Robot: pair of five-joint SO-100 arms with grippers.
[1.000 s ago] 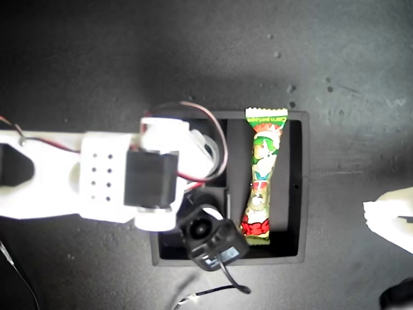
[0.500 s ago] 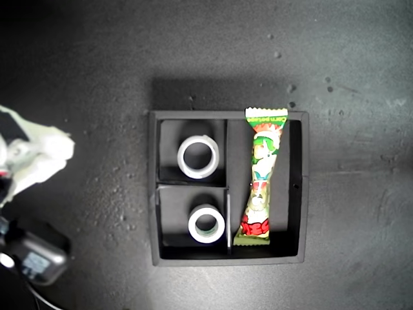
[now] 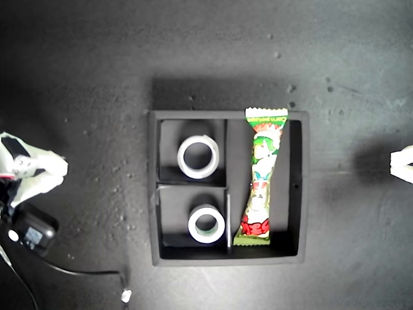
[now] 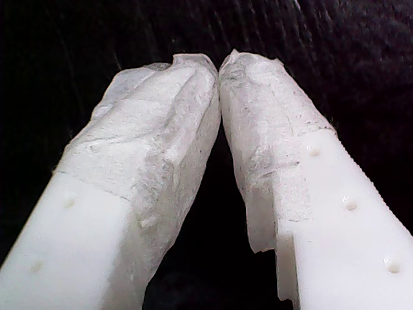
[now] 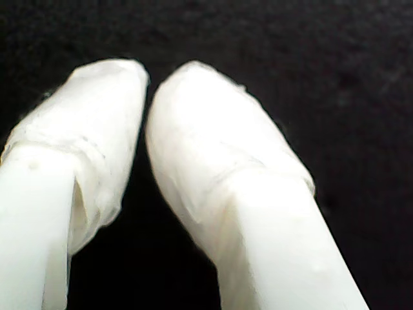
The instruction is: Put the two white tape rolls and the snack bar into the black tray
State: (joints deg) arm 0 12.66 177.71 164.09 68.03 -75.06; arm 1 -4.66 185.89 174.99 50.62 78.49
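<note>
**Tray filled, both grippers clear of it**

Exterior view: the black tray (image 3: 304, 194) sits near the middle of the dark bench (image 3: 84, 77); one white tape roll (image 3: 181, 157) lies flat in the small compartment nearer the bench's top edge in this view; the other white tape roll (image 3: 191, 225) lies flat in the small compartment below it; the snack bar (image 3: 261, 177) lies lengthwise in the long compartment on the exterior view's right, one crinkled end over the tray's wall. An arm's white gripper (image 3: 39, 171) shows at the exterior view's left edge, well apart from the tray, with a black camera (image 3: 29, 232) and a thin cable (image 3: 77, 274) beside it; another white arm part (image 3: 403, 165) shows at the exterior view's right edge; which arm is which cannot be told.

First wrist view: the first gripper (image 4: 219, 71) has its taped tips pressed together, nothing between them, over dark surface.

Second wrist view: the second gripper (image 5: 147, 84) has its tips drawn together with only a thin dark line between, holding nothing.
</note>
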